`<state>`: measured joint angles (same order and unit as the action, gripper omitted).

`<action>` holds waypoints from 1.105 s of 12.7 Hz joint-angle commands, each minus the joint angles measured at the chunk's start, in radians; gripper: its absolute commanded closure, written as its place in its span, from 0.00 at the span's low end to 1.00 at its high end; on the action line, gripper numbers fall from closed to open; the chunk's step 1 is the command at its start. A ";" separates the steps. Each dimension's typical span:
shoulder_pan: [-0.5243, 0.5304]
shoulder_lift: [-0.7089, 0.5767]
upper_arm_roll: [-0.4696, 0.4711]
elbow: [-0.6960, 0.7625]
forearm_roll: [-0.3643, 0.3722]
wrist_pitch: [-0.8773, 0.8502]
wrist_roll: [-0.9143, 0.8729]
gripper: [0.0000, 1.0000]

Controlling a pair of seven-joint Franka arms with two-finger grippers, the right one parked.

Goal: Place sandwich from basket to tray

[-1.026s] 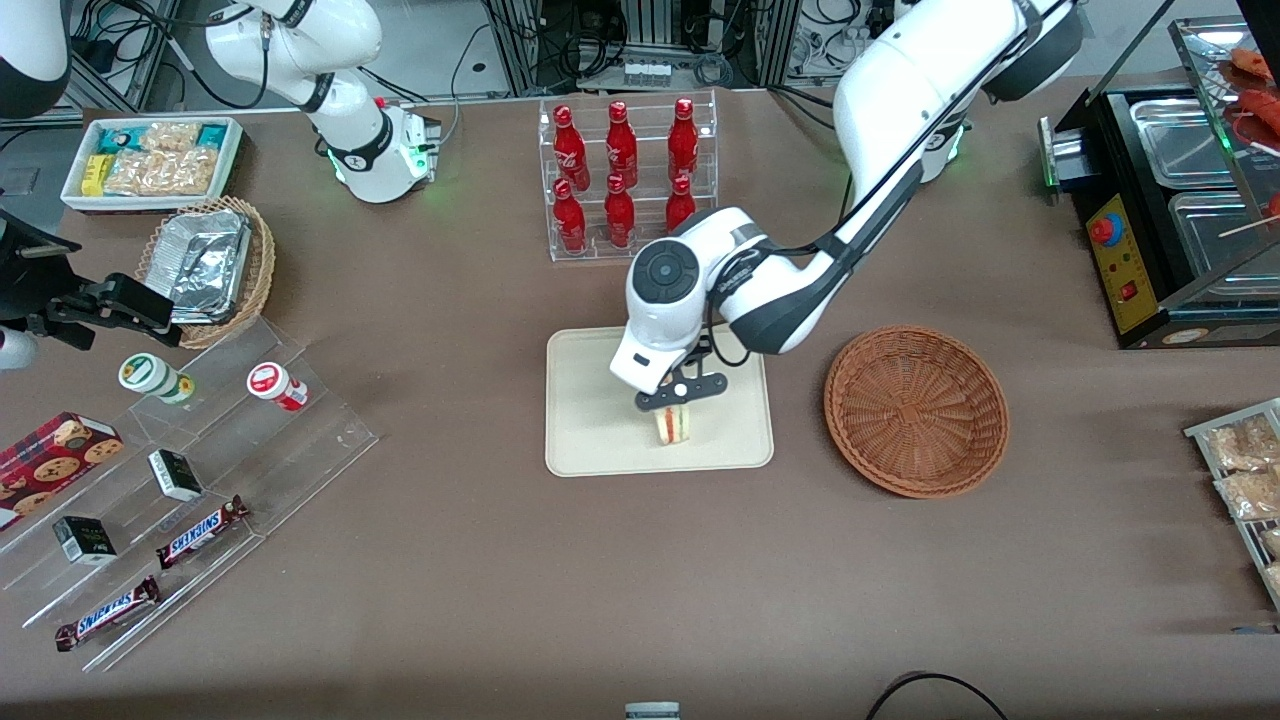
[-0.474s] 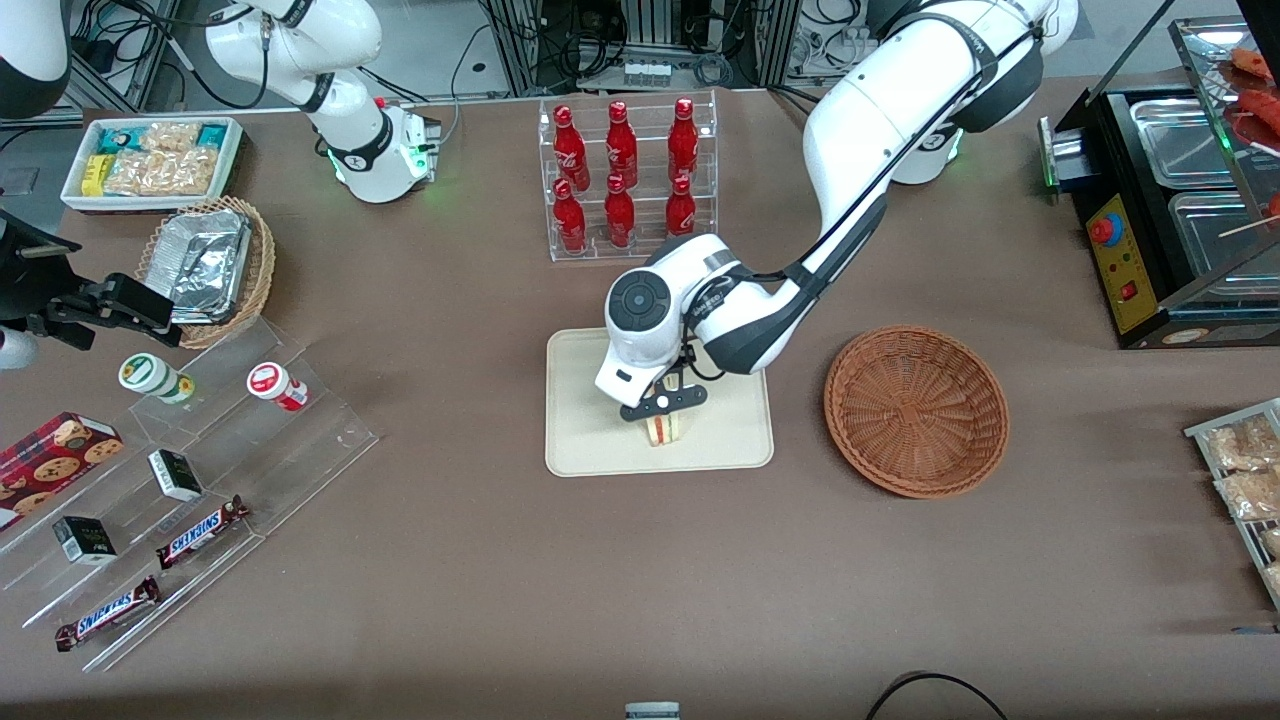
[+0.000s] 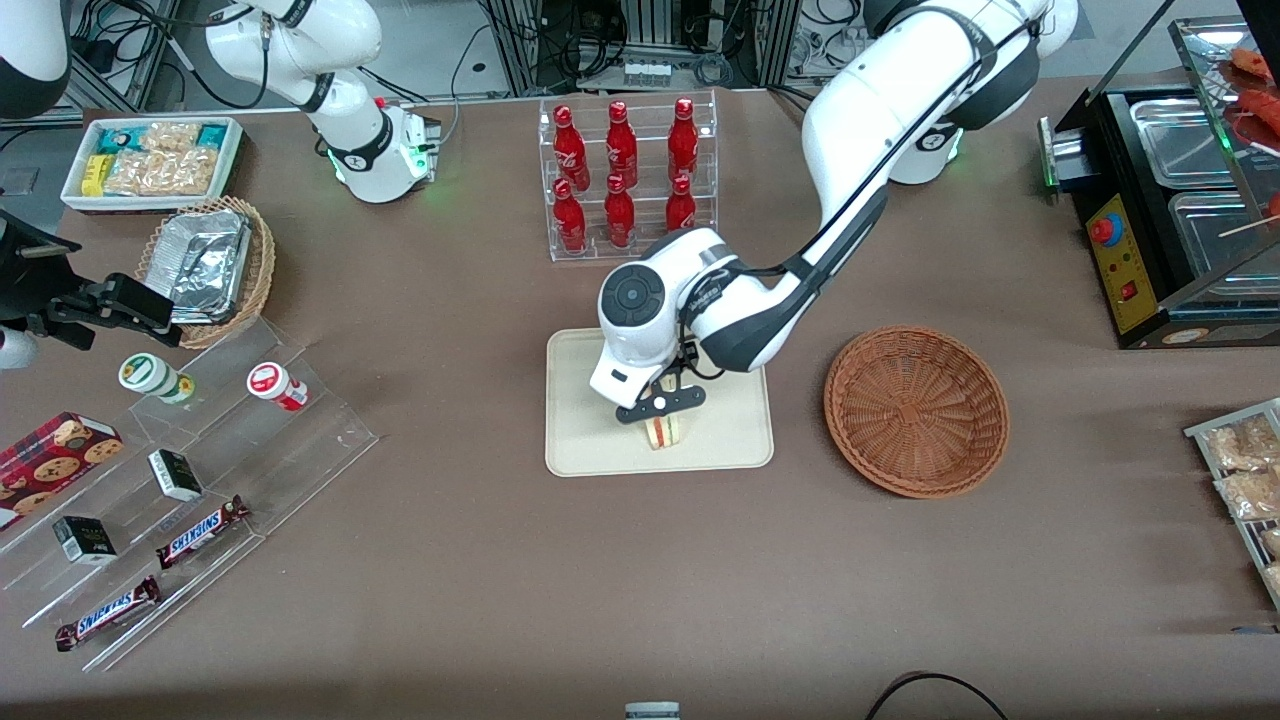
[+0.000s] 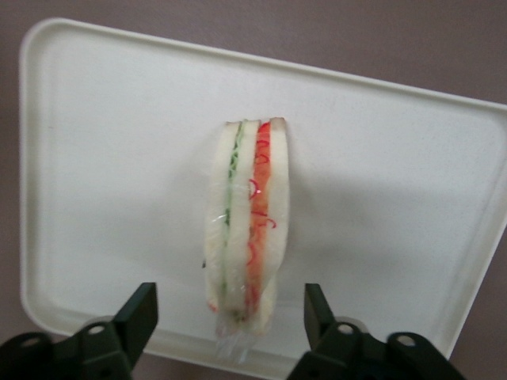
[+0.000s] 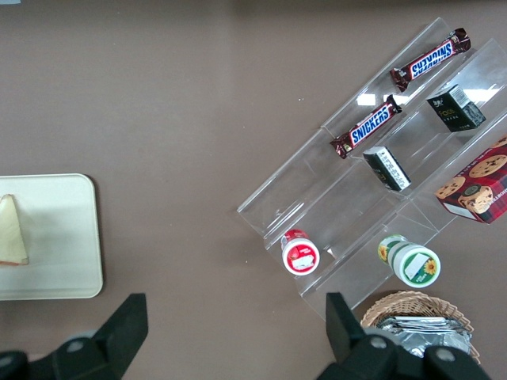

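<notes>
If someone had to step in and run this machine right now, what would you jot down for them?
Pincer: open, fingers apart on either side of the sandwich without touching it, hovering low over the tray.
Sandwich: standing on edge on the tray, near its middle.
Basket: beside the tray, toward the working arm's end of the table, nothing in it.
Done: sandwich is out of the basket, set on the tray and let go.
Left: lift the arm straight up and away without knocking the sandwich over.
</notes>
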<state>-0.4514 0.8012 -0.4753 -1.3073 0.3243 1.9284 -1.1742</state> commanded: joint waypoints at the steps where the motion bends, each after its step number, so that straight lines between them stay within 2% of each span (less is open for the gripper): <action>1: 0.008 -0.091 0.014 -0.018 0.013 -0.083 0.071 0.00; 7: 0.114 -0.215 0.018 -0.024 0.004 -0.337 0.188 0.00; 9: 0.199 -0.250 0.014 -0.039 -0.001 -0.353 0.218 0.00; 11: 0.273 -0.330 0.012 -0.131 -0.013 -0.350 0.330 0.00; 14: 0.359 -0.401 0.012 -0.194 -0.047 -0.350 0.421 0.00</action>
<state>-0.1348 0.4853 -0.4583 -1.4132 0.3030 1.5746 -0.7992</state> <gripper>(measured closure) 0.000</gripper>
